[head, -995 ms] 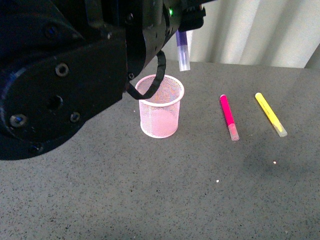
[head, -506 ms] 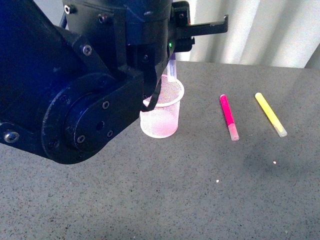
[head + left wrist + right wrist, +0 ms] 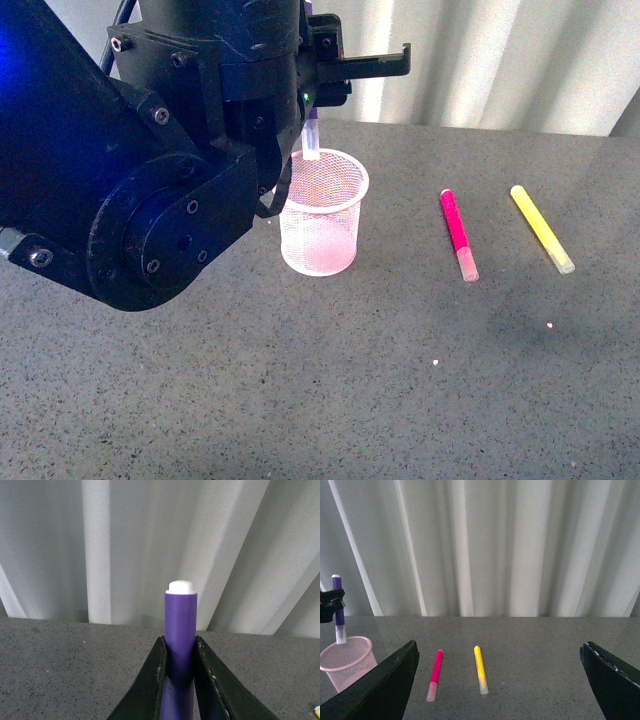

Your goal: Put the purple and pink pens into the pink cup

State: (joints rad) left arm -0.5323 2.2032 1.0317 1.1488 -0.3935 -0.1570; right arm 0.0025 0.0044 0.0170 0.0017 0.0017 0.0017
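Note:
My left gripper is shut on the purple pen and holds it upright, clear cap down, over the pink cup. The cap tip is at the cup's rim, toward its back left side. In the left wrist view the jaws of the left gripper pinch the purple pen, its white end up. The pink pen lies flat on the table right of the cup. My right gripper is open and empty; its view shows the cup, the purple pen and the pink pen.
A yellow marker lies on the grey table right of the pink pen; it also shows in the right wrist view. A white pleated curtain hangs behind the table. My left arm blocks the front view's left side.
My left gripper has carried the purple pen leftward and down, from behind the cup's right rim to over its mouth. The cup, pink pen and yellow marker have not moved.

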